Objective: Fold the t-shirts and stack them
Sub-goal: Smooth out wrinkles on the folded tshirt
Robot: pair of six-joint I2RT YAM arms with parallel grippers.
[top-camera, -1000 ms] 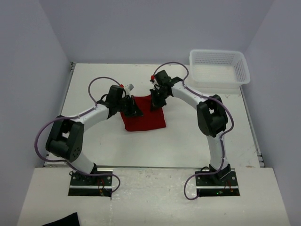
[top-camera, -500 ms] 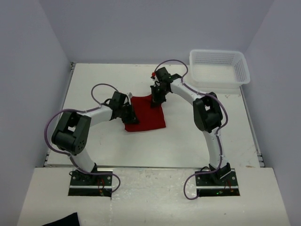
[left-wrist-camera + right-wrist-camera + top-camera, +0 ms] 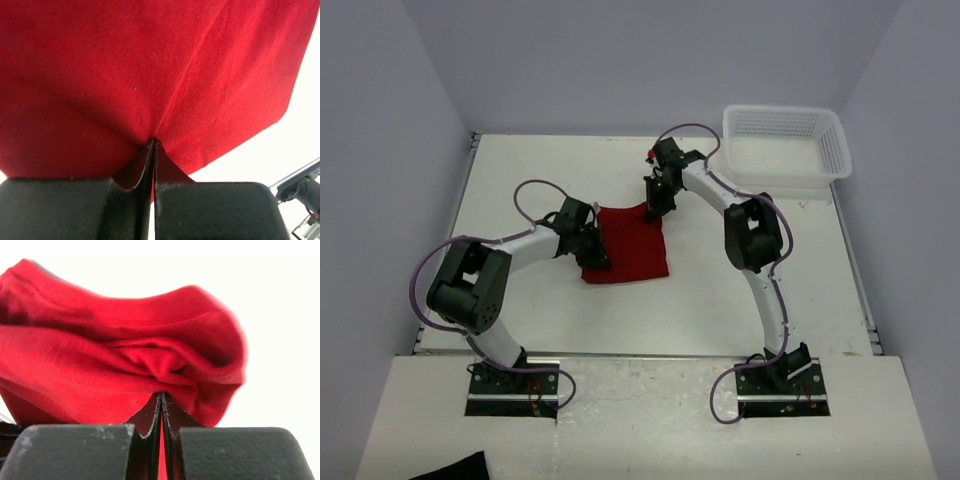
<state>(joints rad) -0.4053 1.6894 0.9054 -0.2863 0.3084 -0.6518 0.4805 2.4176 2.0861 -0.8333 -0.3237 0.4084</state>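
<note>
Dark red t-shirt (image 3: 628,245) is lying partly folded in the middle of the table (image 3: 740,290) | I am pinching its left edge with the left gripper (image 3: 151,146) and its far edge with the right gripper (image 3: 161,399) | folding is looking unfinished, stacking not begun.

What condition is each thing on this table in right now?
t-shirt: dark red, folded into a small patch, pinched at two edges.
left gripper: shut on the t-shirt's left edge.
right gripper: shut on the t-shirt's bunched far edge.
basket: upright, apart from the t-shirt.
black cloth scrap: lying untouched by either gripper.
</note>
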